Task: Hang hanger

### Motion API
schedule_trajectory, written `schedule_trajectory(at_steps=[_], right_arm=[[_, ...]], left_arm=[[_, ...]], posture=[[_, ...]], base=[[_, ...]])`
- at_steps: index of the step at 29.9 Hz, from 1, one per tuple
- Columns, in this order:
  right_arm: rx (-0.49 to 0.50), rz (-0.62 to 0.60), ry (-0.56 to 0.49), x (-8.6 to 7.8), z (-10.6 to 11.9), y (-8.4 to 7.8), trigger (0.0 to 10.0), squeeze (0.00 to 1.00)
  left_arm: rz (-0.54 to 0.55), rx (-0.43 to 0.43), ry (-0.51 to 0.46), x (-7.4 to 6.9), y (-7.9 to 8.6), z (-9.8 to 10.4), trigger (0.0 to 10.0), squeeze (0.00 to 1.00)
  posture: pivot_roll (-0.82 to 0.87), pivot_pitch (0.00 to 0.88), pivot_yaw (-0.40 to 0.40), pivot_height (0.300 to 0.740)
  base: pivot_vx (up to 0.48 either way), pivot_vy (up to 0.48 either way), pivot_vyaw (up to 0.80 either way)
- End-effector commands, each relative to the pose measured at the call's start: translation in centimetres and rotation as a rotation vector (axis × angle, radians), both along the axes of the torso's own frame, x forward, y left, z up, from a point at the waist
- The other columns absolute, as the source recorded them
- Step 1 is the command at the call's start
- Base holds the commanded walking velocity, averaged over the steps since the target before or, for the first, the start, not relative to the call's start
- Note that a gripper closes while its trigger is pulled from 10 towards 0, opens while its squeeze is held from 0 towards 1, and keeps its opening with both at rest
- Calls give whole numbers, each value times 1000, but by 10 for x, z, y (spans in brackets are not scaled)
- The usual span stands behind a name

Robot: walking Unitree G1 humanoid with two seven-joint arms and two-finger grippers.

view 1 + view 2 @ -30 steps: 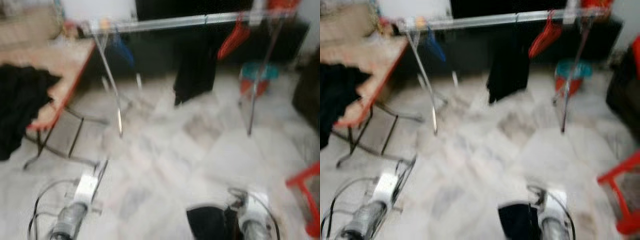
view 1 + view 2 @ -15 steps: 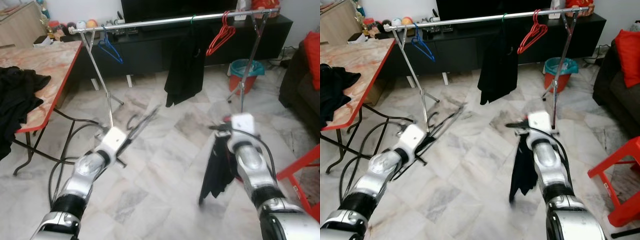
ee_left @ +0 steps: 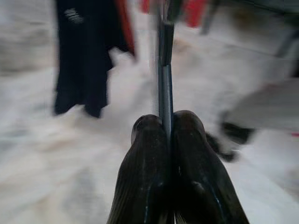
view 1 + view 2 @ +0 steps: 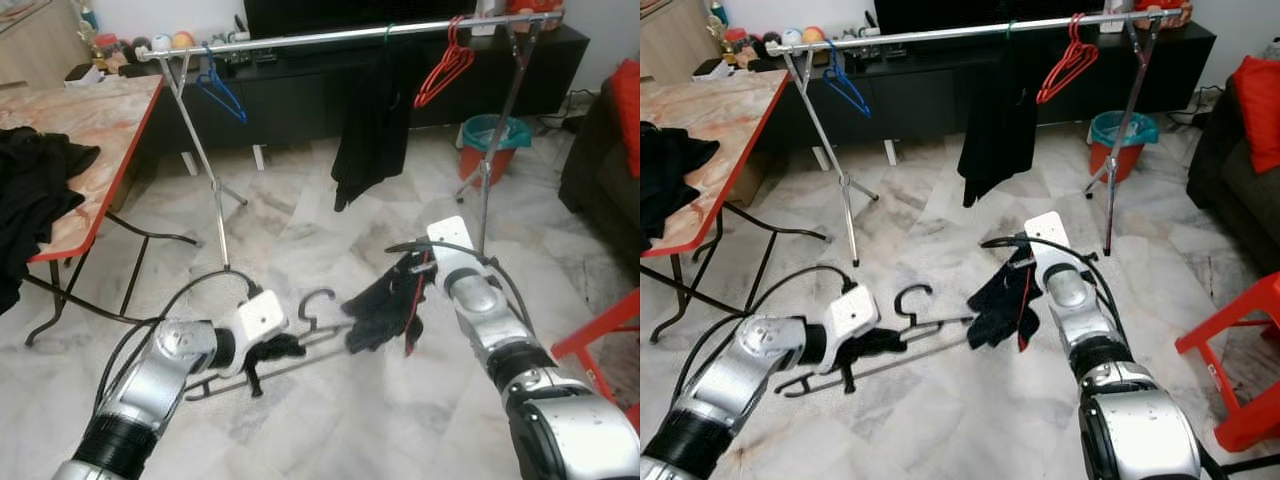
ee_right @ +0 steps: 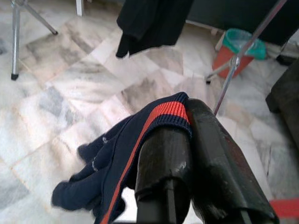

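The left end effector (image 4: 855, 352) is clamping its fingers (image 3: 149, 163) on the bar of a black hanger (image 4: 902, 335), holding it low over the marble floor (image 4: 940, 420) with the hook (image 4: 908, 295) pointing up. The right end effector (image 4: 415, 290) is pinching the red-trimmed hem of a dark navy garment (image 5: 117, 158), which is bunching beside the hanger's far end. Judging by this, the garment is not yet on the hanger and nothing is yet going onto the steel clothes rail (image 4: 940, 32). The rail is standing well ahead, carrying a blue hanger (image 4: 845, 90), a hung black garment (image 4: 995, 120) and red hangers (image 4: 1065, 65), with a bare stretch between blue hanger and black garment. The floor ahead is lying open; a red-edged counter (image 4: 730, 150) is flanking the left, a red stool (image 4: 1240, 350) the right.
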State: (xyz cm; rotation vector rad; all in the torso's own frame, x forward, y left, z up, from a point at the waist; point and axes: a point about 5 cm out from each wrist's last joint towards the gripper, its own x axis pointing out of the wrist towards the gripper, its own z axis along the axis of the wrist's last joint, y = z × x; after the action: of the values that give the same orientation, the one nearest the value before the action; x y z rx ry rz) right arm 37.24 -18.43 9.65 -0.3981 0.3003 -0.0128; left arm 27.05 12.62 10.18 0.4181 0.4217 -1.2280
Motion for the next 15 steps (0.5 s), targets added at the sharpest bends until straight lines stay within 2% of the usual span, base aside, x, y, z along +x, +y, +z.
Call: schedule_trajectory(at_steps=[1, 7, 11, 15], right_arm=[[31, 14, -18, 6, 8, 14, 10000, 0], [71, 49, -19, 8, 9, 38, 10000, 0], [82, 61, -15, 8, 9, 47, 10000, 0], [100, 65, -17, 8, 10, 53, 10000, 0]], left_arm=[[-31, -21, 9, -4, -5, 8, 10000, 0], [-19, -66, -16, 1, -25, 17, 10000, 0], [-18, -88, -17, -1, -37, 20, 10000, 0], [12, -40, -53, 1, -43, 14, 10000, 0]], posture=[[67, 0, 70, 740], [59, 0, 77, 740], [57, 0, 79, 740], [52, 0, 79, 740]], base=[[0, 0, 0], [0, 0, 0], [0, 0, 0], [0, 0, 0]])
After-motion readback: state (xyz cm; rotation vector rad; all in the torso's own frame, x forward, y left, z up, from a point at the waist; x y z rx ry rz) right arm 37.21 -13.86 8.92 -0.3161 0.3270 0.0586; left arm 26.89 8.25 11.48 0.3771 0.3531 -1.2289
